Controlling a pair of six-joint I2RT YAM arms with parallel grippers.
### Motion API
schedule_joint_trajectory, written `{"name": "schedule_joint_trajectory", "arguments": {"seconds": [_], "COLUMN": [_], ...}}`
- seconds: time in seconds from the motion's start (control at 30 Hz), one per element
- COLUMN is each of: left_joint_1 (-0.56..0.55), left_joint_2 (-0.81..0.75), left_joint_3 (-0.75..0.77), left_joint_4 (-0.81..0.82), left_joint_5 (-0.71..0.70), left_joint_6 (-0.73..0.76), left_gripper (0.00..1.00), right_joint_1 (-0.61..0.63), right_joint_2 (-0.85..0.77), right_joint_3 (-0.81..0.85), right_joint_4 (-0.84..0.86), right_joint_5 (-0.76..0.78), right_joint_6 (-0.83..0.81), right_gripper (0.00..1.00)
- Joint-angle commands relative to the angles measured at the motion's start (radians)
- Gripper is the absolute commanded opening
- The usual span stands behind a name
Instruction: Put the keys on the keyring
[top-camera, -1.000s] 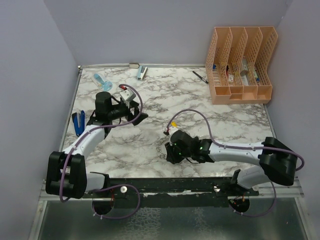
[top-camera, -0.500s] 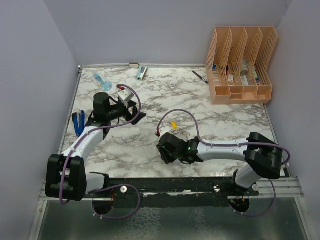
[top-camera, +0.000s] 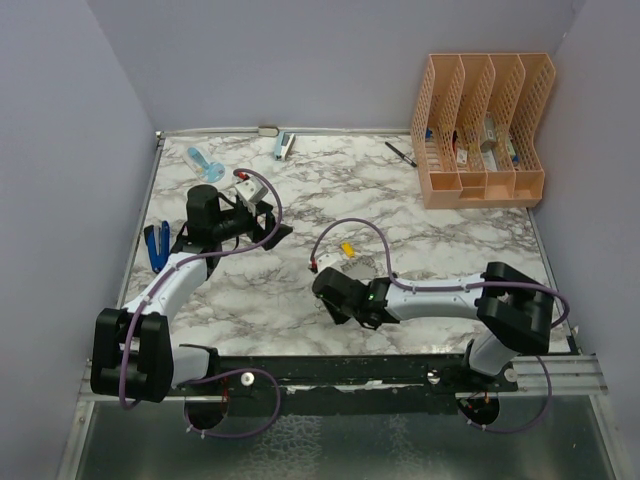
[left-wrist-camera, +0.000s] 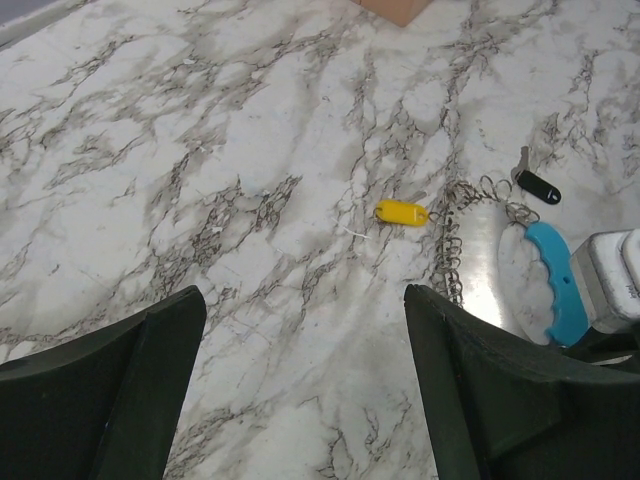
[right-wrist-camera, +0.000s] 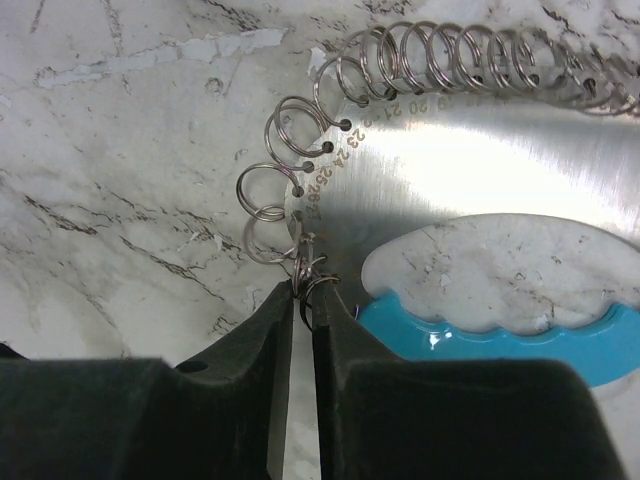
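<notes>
The keyring (right-wrist-camera: 470, 170) is a flat gray metal loop edged with small wire rings (right-wrist-camera: 275, 190) and one curved light-blue section (right-wrist-camera: 480, 335). My right gripper (right-wrist-camera: 303, 290) is shut on the wire rings at the loop's edge, next to the blue section. In the left wrist view the keyring (left-wrist-camera: 505, 255) lies on the marble, with the yellow key (left-wrist-camera: 402, 212) just left of it and the black key (left-wrist-camera: 538, 187) above it. My left gripper (left-wrist-camera: 300, 400) is open and empty, held above bare marble to the left of the keys. In the top view the yellow key (top-camera: 347, 249) lies beyond my right gripper (top-camera: 335, 298).
An orange file organizer (top-camera: 480, 130) stands at the back right, with a black pen (top-camera: 401, 153) beside it. A blue-handled tool (top-camera: 156, 246) lies at the left edge. Two light-blue items (top-camera: 285, 146) (top-camera: 201, 160) lie at the back left.
My right arm has shifted slightly left, showing more of the yellow key. My left arm has barely moved.
</notes>
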Motion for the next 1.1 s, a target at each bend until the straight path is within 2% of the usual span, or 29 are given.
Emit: {"name": "schedule_joint_trajectory", "arguments": {"seconds": [0.0, 0.13, 0.33, 0.47, 0.6, 0.8, 0.87, 1.0, 1.07], "left_joint_1": [0.006, 0.006, -0.005, -0.053, -0.101, -0.151, -0.166, -0.198, -0.216], "left_joint_2": [-0.018, -0.02, -0.028, -0.036, -0.037, -0.051, -0.06, -0.069, -0.072], "left_joint_3": [0.003, 0.003, -0.003, 0.001, 0.023, 0.09, 0.117, 0.171, 0.19], "left_joint_4": [-0.013, -0.019, -0.021, -0.043, -0.055, -0.11, -0.195, -0.458, -0.582], "left_joint_5": [0.026, 0.047, 0.088, 0.106, 0.221, 0.356, 0.364, 0.38, 0.388], "left_joint_6": [0.0, 0.002, 0.0, 0.016, -0.016, -0.068, -0.007, 0.252, 0.377], "left_gripper": [0.83, 0.83, 0.83, 0.83, 0.83, 0.84, 0.88, 0.99, 0.99], "right_joint_1": [0.005, 0.005, 0.006, 0.005, 0.006, 0.005, 0.006, 0.005, 0.006], "right_joint_2": [-0.047, -0.11, -0.274, -0.383, -0.443, -0.443, -0.439, -0.437, -0.428], "right_joint_3": [-0.04, -0.077, -0.158, -0.18, -0.171, -0.133, -0.127, -0.111, -0.09], "right_joint_4": [-0.037, -0.046, 0.005, 0.046, 0.093, 0.142, 0.149, 0.164, 0.164], "right_joint_5": [0.076, 0.102, 0.087, 0.031, -0.063, -0.171, -0.159, -0.129, -0.131], "right_joint_6": [0.024, 0.039, 0.024, -0.009, -0.047, -0.076, -0.071, -0.068, -0.069], "right_gripper": [0.08, 0.01, 0.01, 0.01, 0.01, 0.01, 0.01, 0.01, 0.01]}}
